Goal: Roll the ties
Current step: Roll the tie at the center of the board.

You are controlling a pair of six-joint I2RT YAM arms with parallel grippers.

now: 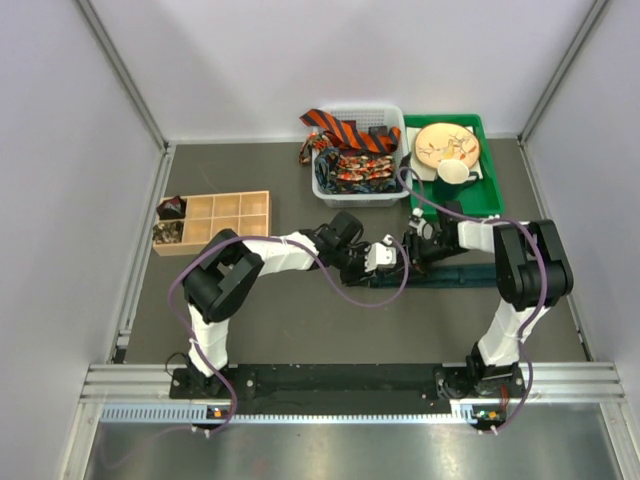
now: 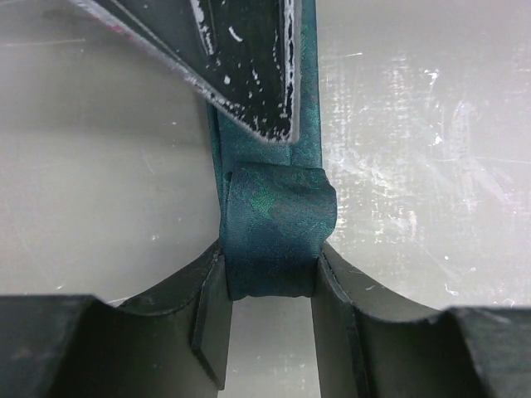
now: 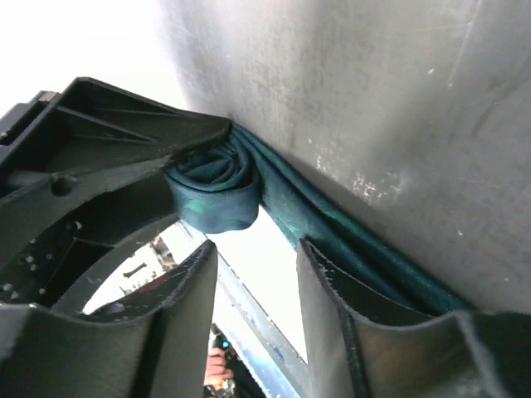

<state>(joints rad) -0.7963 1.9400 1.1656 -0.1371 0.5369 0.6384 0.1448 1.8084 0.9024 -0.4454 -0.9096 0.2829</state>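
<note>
Teal tie (image 2: 278,215), rolled end clamped by left end effector (image 2: 270,278), right end effector (image 3: 257,257) apart alongside

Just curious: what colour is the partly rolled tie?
Dark teal; the tie shows best in the left wrist view.

Both arms folded inward to ctr; L claw (image 2: 270,264) clamped on teal tie (image 2: 280,211), R claw (image 3: 255,265) parted.

No readable text, label, brand, number or sign in any view; surfaces plain, fine marks too small to tell.
</note>
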